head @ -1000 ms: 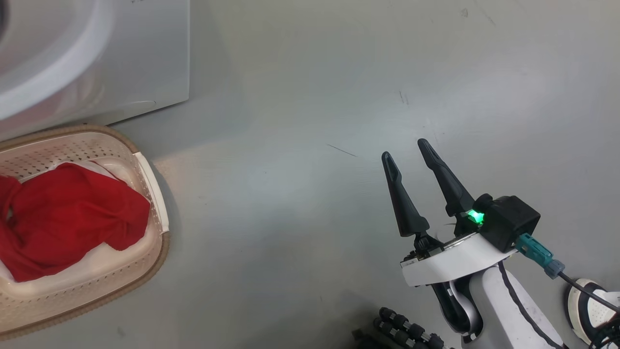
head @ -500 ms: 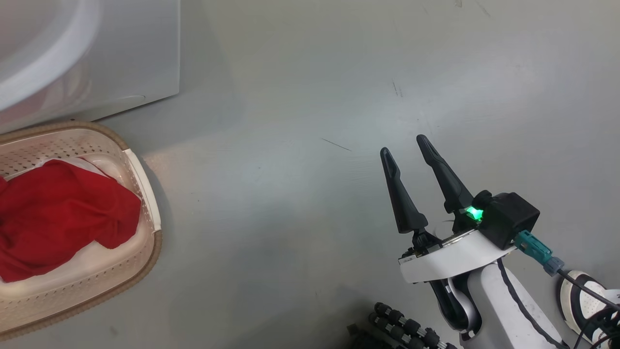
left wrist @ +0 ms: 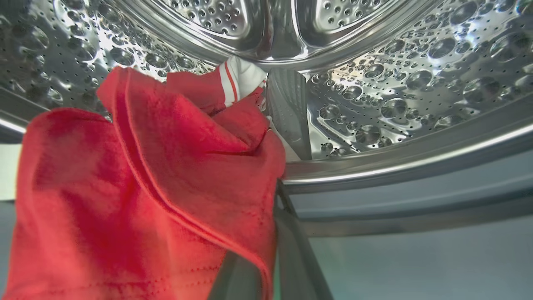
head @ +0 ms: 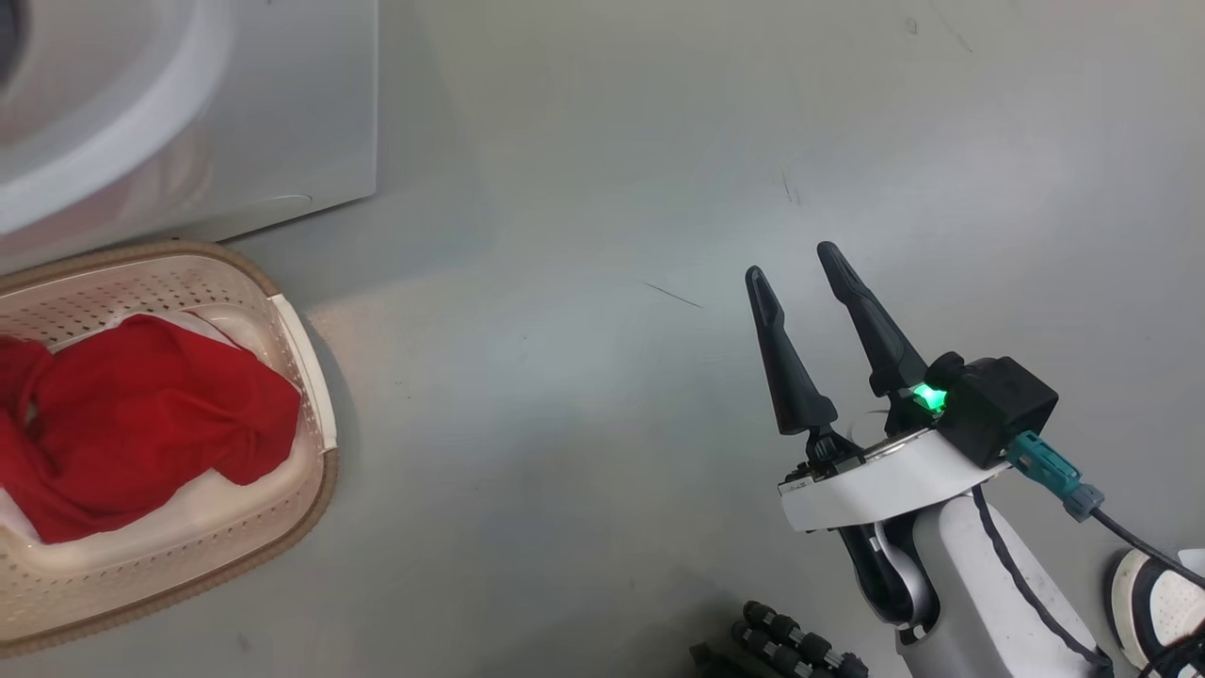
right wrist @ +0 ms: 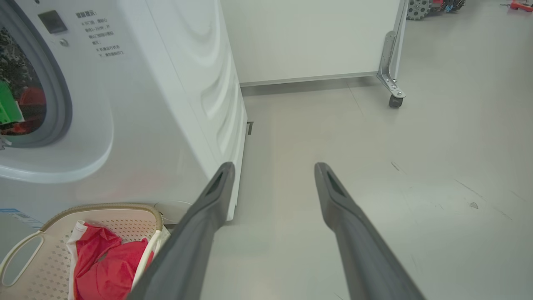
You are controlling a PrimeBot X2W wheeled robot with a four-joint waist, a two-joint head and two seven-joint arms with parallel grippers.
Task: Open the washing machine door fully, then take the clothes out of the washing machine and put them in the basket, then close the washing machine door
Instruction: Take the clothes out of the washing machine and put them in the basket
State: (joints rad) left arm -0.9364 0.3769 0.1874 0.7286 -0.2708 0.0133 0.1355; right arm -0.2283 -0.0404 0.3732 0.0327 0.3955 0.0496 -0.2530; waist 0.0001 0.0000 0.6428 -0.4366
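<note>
Over grey floor [head: 565, 424] the right gripper [head: 793, 264] hangs spread, while the left gripper [left wrist: 278, 200] pinches bright red jersey clothes [left wrist: 158, 179] in the steel drum [left wrist: 395, 62] of the white washing machine [right wrist: 166, 83], bound for the cream perforated basket [head: 301, 330].

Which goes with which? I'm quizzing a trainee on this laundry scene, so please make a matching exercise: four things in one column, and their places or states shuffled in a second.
Things
1. right gripper
2. basket
3. red jersey
4. washing machine

Places or states
A. on the floor, holding red cloth
B. open, over bare floor
C. white, right next to the basket
D. at the mouth of the steel drum

Pairs: 1-B, 2-A, 3-D, 4-C
</note>
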